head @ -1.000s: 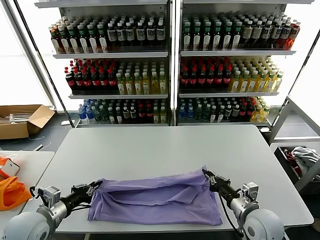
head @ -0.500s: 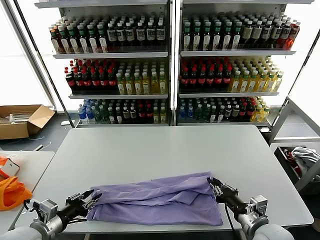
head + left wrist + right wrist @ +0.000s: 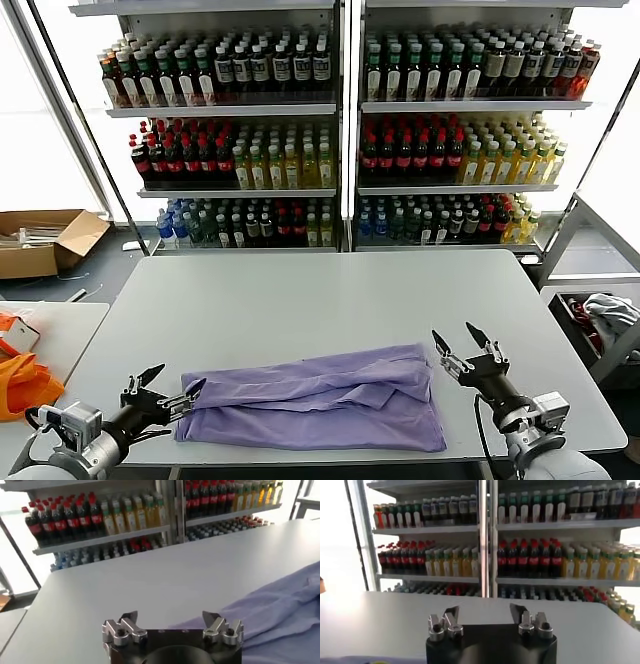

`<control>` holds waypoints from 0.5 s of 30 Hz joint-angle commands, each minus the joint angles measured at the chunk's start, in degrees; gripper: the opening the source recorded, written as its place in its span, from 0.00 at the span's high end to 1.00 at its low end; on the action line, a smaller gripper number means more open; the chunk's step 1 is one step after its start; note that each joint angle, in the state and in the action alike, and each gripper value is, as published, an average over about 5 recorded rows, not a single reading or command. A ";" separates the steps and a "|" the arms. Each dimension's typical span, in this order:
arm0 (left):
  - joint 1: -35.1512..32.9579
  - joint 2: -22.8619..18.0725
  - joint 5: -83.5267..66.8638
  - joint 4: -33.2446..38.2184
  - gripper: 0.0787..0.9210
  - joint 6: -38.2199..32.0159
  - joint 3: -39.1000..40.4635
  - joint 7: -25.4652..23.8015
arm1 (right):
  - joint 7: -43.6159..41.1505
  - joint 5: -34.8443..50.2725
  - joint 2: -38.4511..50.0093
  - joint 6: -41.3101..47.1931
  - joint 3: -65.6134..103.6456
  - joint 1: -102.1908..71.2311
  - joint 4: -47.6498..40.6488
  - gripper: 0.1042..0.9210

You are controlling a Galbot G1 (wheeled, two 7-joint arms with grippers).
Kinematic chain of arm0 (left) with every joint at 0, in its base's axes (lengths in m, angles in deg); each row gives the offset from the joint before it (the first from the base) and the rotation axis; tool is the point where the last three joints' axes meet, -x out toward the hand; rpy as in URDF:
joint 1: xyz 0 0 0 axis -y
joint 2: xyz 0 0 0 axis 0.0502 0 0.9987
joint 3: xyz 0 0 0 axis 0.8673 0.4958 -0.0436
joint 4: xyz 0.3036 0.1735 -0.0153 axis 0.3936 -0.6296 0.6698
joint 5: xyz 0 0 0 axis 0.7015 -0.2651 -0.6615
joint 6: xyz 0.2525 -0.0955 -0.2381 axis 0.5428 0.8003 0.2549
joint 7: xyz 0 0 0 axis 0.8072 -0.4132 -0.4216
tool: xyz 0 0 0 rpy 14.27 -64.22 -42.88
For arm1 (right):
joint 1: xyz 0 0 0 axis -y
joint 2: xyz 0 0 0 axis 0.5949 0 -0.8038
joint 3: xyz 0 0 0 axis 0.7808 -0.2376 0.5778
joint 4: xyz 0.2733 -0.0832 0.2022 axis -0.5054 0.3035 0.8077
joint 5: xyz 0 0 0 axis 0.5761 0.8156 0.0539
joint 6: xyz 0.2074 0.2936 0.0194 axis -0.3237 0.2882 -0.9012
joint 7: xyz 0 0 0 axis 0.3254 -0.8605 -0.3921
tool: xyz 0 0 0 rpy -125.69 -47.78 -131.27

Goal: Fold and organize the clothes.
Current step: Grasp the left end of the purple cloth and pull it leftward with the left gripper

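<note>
Lavender T-shirt (image 3: 315,395) lies folded into a wide band at the desk's (image 3: 330,290) six o'clock edge, left tool (image 3: 160,391) at nine and right tool (image 3: 462,346) at three both open, empty; further folds judged outstanding.

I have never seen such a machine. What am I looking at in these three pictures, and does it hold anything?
This is a robot with two arms ending in grippers. One picture comes from a camera on its head, the other two from cameras on its wrists. A thin lavender T-shirt, folded, lies on the grey table. The left gripper is at the shirt's left end, the right gripper just beyond its right end. Both are open and hold nothing. Shelves of bottles stand behind.
</note>
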 commanded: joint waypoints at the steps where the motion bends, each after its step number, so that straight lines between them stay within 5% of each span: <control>1: 0.95 -11.36 6.11 -3.72 0.12 -5.93 10.22 15.21 | -0.90 -3.93 -1.56 -6.99 4.05 -3.28 0.19 0.15; 15: 2.71 -16.10 7.97 -8.32 0.14 -6.93 12.72 18.10 | -1.08 -3.91 -1.87 -8.51 4.41 -5.60 0.99 0.12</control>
